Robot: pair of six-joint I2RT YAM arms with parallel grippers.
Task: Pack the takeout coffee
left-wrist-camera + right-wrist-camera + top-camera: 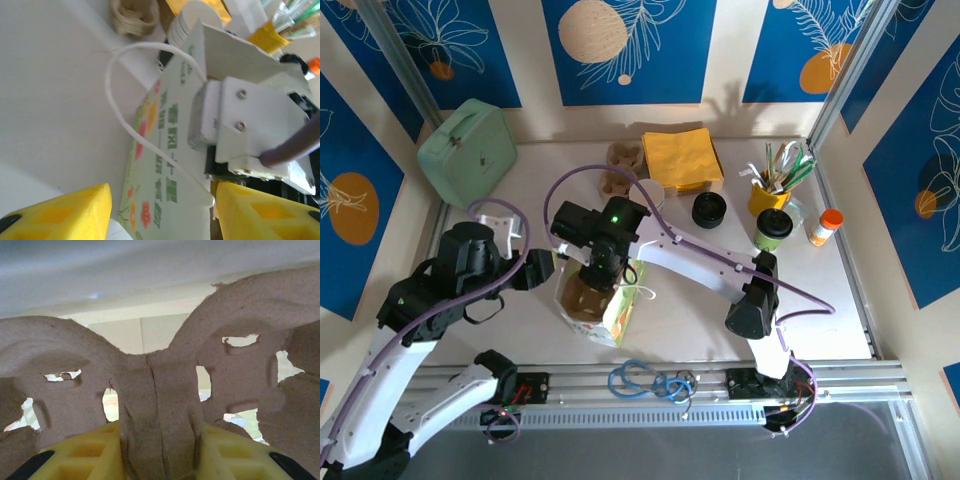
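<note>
The takeout coffee (772, 228), a green cup with a black lid, stands upright at the right of the table, far from both grippers. A light green paper bag (618, 310) with a flower print stands open in the middle near the front. My right gripper (600, 268) reaches down into it, shut on the central ridge of a brown pulp cup carrier (160, 405), with the gripper (161, 460) pinching it from both sides. My left gripper (162, 200) is at the bag's left side, jaws open, with nothing between the fingers.
A loose black lid (709, 209), yellow napkins (682, 158), a yellow cup of utensils (770, 192) and an orange-capped bottle (825, 227) lie at the back right. A mint tin (467, 150) sits back left. Another pulp carrier (623, 165) and white cups (651, 190) are behind the bag.
</note>
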